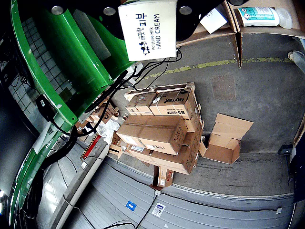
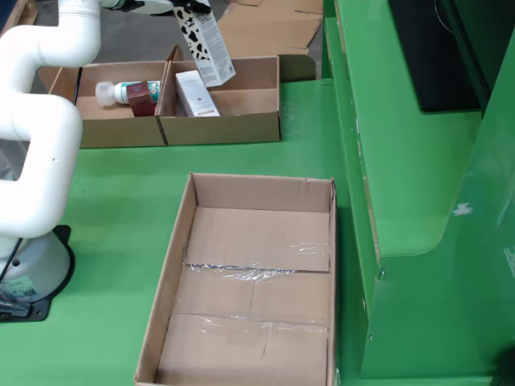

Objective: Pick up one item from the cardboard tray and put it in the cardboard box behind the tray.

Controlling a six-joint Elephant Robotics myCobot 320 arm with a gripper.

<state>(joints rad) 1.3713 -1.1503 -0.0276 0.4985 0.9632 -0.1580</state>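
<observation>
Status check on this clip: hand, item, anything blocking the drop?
Hand at top edge, state unclear. Hand cream carton carried tilted over the back box. White carton already inside. Tray empty, nothing blocking.

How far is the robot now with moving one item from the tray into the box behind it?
Done: the tray is bare, and the hand cream carton is lifted. In hand: the carton hangs tilted over the right-hand box behind the tray. Left: lowering and releasing it beside the white box already there.
</observation>
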